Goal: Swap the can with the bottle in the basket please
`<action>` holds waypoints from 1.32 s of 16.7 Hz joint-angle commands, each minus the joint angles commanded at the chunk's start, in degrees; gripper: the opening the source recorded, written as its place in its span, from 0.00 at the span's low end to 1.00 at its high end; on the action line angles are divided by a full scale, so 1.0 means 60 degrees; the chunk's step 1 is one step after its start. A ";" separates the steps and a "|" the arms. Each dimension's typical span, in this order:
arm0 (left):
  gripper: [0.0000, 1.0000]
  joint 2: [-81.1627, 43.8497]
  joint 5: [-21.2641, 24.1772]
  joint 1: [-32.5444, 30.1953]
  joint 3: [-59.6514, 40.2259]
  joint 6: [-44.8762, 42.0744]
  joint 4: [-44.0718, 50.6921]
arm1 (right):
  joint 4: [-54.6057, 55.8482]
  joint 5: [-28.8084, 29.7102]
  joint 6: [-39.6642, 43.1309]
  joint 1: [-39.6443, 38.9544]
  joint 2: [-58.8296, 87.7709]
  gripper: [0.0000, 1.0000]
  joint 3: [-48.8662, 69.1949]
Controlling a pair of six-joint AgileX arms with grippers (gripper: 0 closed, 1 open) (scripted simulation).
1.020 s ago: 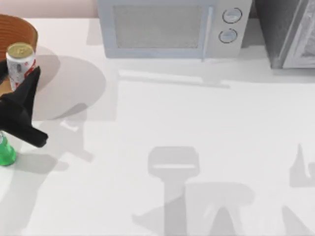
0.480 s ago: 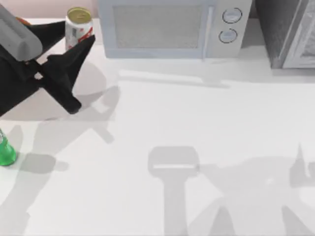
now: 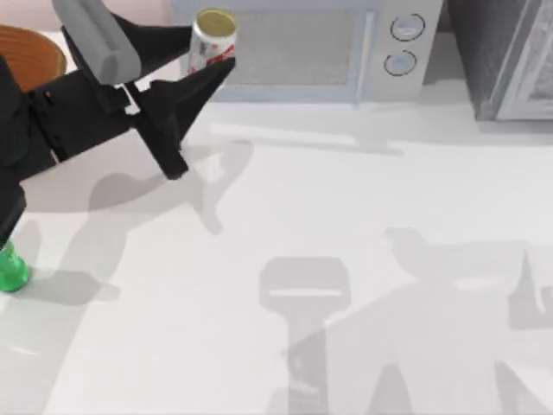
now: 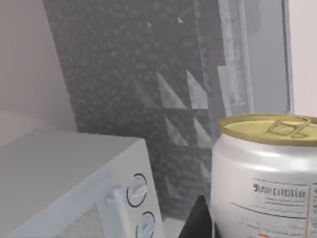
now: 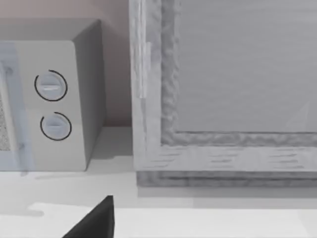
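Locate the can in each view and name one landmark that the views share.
Top view: the can is at the upper left, held by the left gripper, in front of the microwave.
Left wrist view: lower right corner.
Right wrist view: not in it.
Shared landmark: the microwave's two dials.

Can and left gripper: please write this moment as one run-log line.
left gripper: shut on can, lifted | bottle: on table | basket: back left

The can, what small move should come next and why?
Probably lower the can to bare table. The left gripper holds it aloft, out of the basket, while the bottle waits at the table's left edge.
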State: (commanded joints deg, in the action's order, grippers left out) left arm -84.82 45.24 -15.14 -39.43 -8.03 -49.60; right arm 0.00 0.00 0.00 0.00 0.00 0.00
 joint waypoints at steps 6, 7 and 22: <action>0.00 -0.2408 0.1349 -0.0242 -0.1012 0.0062 -0.1353 | 0.0000 0.0000 0.0000 0.0000 0.0000 1.00 0.0000; 0.00 -0.2796 0.1562 -0.0276 -0.1176 0.0078 -0.1567 | 0.0000 0.0000 0.0000 0.0000 0.0000 1.00 0.0000; 0.00 -0.8306 0.4359 -0.0621 -0.3421 0.0521 -0.4390 | 0.0000 0.0000 0.0000 0.0000 0.0000 1.00 0.0000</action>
State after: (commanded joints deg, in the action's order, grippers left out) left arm -134.65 71.40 -18.86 -59.96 -4.90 -75.94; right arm 0.00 0.00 0.00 0.00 0.00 0.00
